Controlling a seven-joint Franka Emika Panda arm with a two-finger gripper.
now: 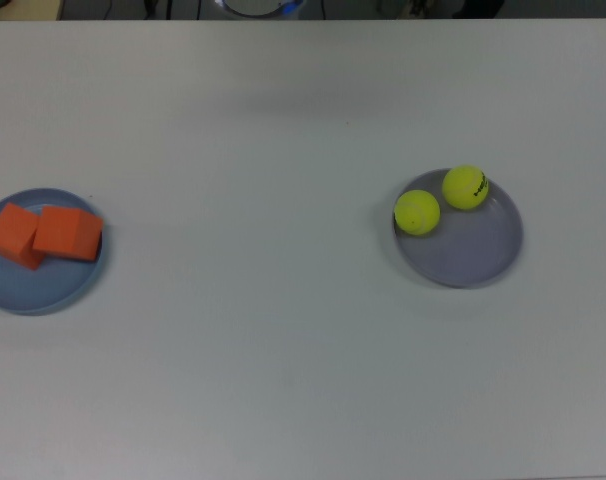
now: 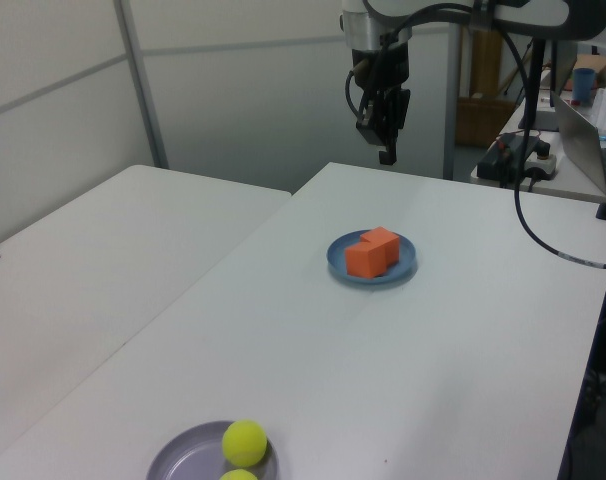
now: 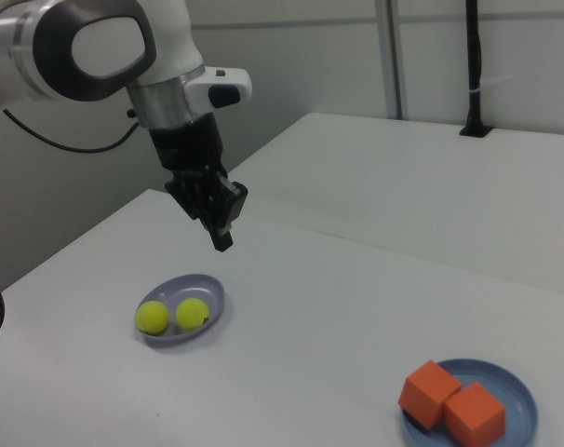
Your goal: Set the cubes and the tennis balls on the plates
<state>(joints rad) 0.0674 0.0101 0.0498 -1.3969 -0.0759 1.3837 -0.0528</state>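
Two orange cubes [image 1: 13, 233] [image 1: 68, 232] lie side by side on the light blue plate [image 1: 43, 300] at the top view's left. At the top view's right, two tennis balls [image 1: 417, 212] [image 1: 465, 187] rest on the pale lavender plate [image 1: 468, 255], and the far one has black print. My gripper [image 2: 386, 155] hangs high in the air beyond the blue plate [image 2: 403, 266] in the left view, holding nothing. In the right view the gripper [image 3: 223, 244] hovers above and behind the lavender plate [image 3: 213, 294]. The top view does not show it.
A second white table [image 2: 103, 250] adjoins at the left view's left. A side desk with a laptop [image 2: 583, 130], a cup and cables stands behind the arm at the left view's right. A black post [image 3: 473, 65] rises from the far table in the right view.
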